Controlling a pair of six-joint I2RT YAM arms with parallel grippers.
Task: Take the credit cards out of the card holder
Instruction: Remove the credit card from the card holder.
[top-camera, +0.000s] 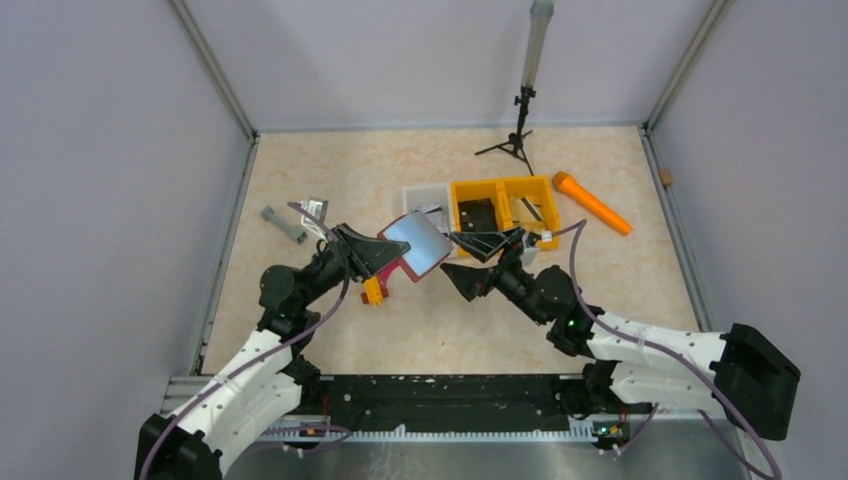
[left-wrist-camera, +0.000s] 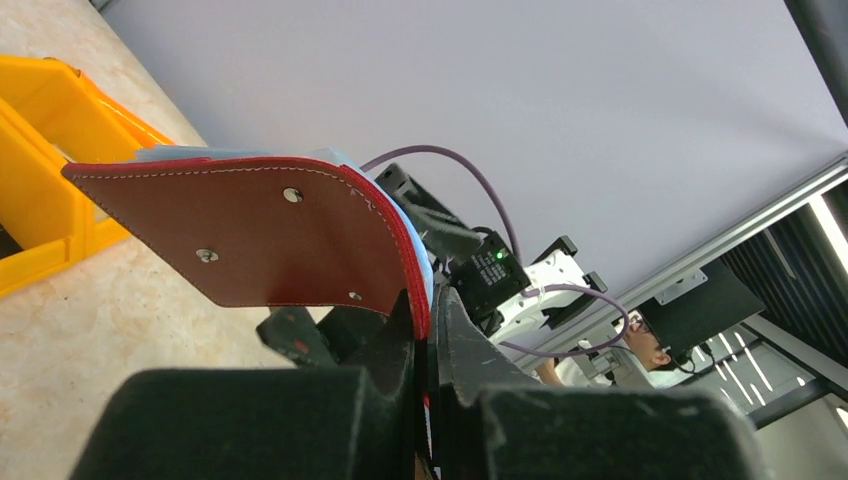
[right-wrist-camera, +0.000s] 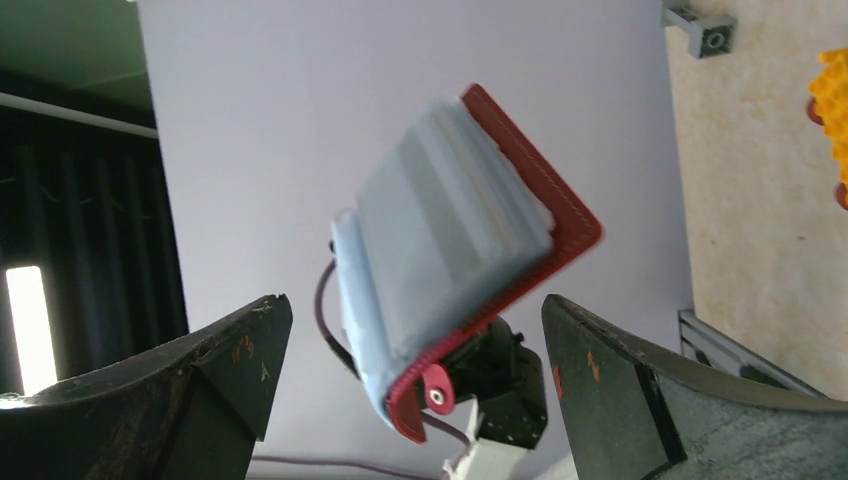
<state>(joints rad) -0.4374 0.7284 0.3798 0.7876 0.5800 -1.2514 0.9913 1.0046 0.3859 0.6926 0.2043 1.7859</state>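
card holder (left-wrist-camera: 250, 240) pinched in left end effector (left-wrist-camera: 428, 325)

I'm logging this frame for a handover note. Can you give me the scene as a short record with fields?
Card holder: dark red, held up off the table
Left gripper: shut on its edge
Right gripper: open, pointed at it, no grip
Cards: pale layers inside it, count unclear
Behind: yellow bin
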